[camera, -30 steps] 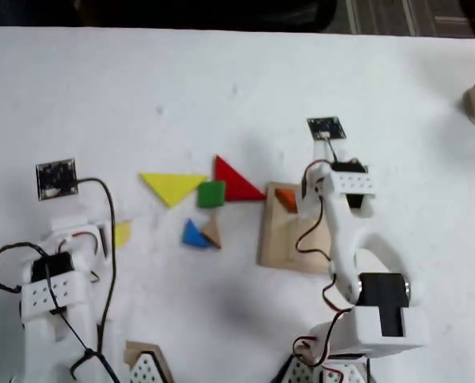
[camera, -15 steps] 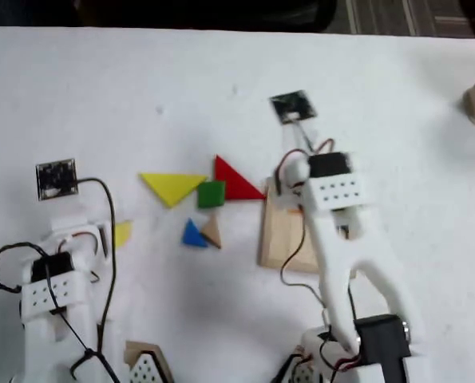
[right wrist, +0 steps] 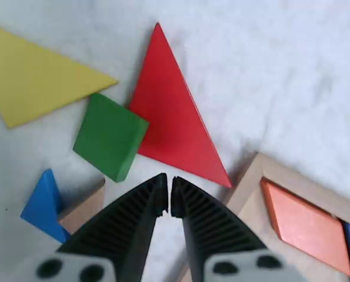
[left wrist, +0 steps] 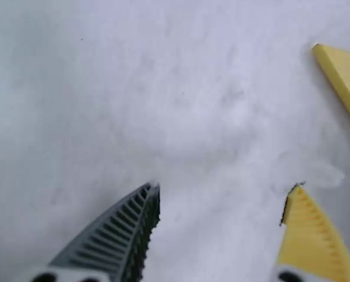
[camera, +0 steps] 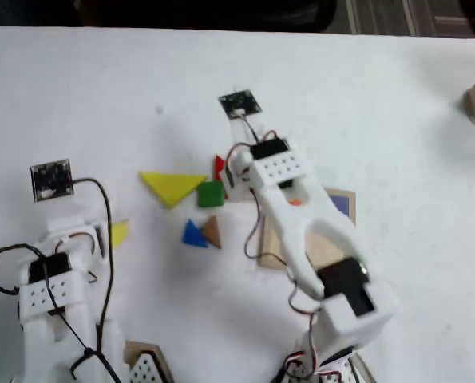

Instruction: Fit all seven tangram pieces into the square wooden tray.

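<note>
End effector (right wrist: 167, 187) on right, closed, just beside red triangle (right wrist: 169, 111)

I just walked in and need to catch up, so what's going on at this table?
Two robot arms are working on a tangram puzzle. An orange piece and a blue piece already lie in the wooden tray. The right gripper, shut and empty, hovers over the loose pieces near the red triangle and green square. The large yellow triangle, small blue triangle and tan triangle lie nearby. The left gripper hangs open near the large yellow triangle.
</note>
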